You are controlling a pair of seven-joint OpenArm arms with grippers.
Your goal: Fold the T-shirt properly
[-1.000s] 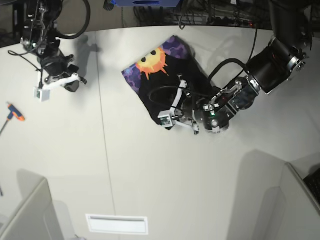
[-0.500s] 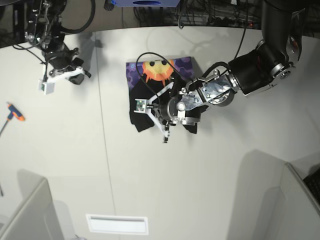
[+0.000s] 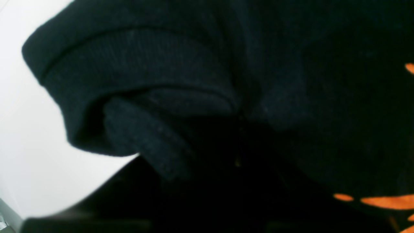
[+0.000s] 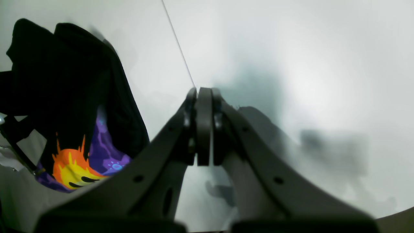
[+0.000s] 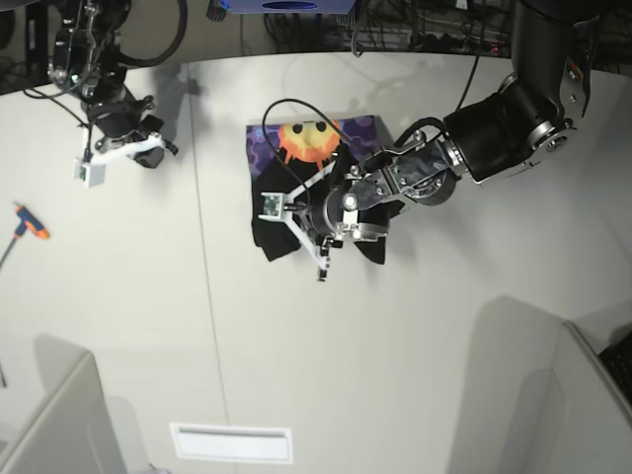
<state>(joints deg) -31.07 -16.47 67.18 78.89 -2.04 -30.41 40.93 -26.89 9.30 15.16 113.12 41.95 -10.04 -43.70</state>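
The black T-shirt (image 5: 273, 235) lies as a small folded bundle at the table's middle, with its orange sun print (image 5: 314, 138) on purple showing at the far edge. My left gripper (image 5: 314, 225) is down on the bundle's near part. In the left wrist view black cloth (image 3: 181, 84) fills the frame and bunches into the dark jaws, which look shut on it. My right gripper (image 5: 148, 153) hangs shut and empty above the bare table at far left. In the right wrist view its fingertips (image 4: 203, 97) meet, with the T-shirt (image 4: 64, 81) off to the left.
An orange-handled tool (image 5: 30, 225) lies at the left edge. A white label plate (image 5: 232, 442) sits near the front edge. Grey panels (image 5: 59, 425) stand at the front corners. Cables and equipment (image 5: 415, 35) line the back edge.
My left gripper has swung left across the T-shirt, and the shirt turned from diagonal to square-on and bunched smaller. The right arm drew back slightly and to the right.
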